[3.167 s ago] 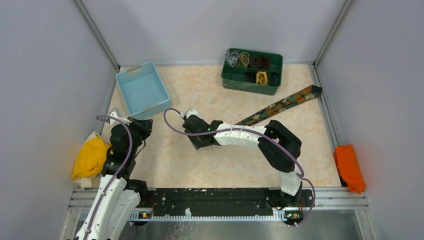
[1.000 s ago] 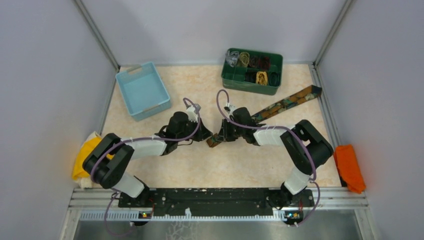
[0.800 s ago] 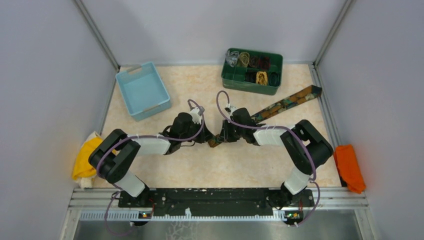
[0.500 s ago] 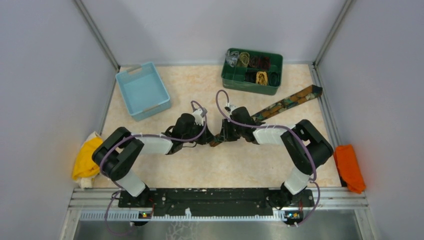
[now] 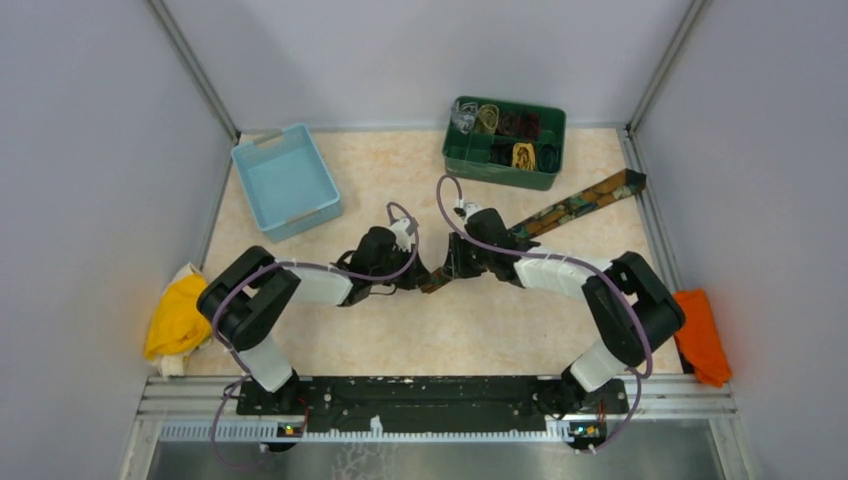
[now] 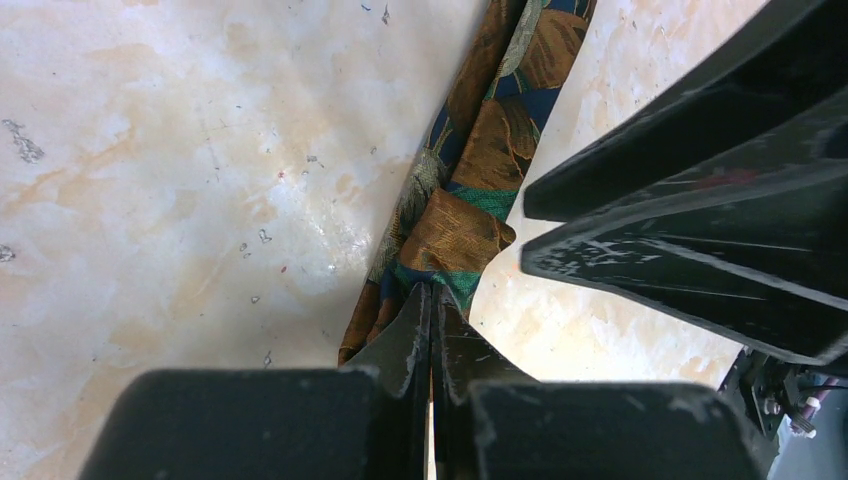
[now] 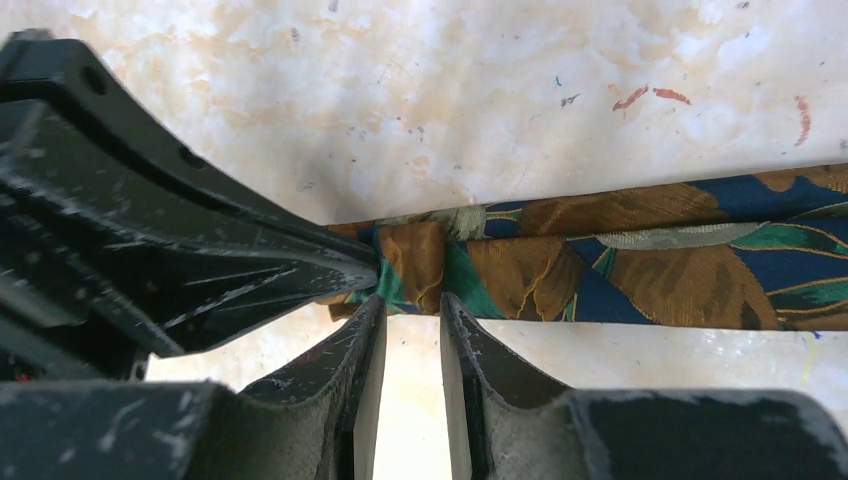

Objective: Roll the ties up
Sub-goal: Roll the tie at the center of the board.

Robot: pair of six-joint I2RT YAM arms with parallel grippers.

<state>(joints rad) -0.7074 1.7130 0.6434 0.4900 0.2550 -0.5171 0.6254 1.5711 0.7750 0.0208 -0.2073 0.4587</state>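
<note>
A dark brown tie (image 5: 575, 205) with gold-orange and teal pattern lies flat, running from the table's centre to the back right corner. Its near end is folded over. My left gripper (image 5: 427, 277) is shut, its tips pinching that folded end (image 6: 445, 235). In the left wrist view the gripper (image 6: 432, 292) has its jaws pressed together. My right gripper (image 5: 447, 275) faces it from the other side. In the right wrist view it (image 7: 412, 298) is narrowly open, tips at the edge of the tie (image 7: 650, 260), with bare table showing in the gap.
A green bin (image 5: 500, 168) of bundled cords stands at the back centre-right. A light blue empty bin (image 5: 287, 180) sits at the back left. Yellow fabric (image 5: 178, 315) lies at the left edge, orange fabric (image 5: 698, 335) at the right edge.
My left arm swung from the left side to the centre and closed on the tie's folded end. My right gripper shifted right to that end, and its elbow has spread further right.
</note>
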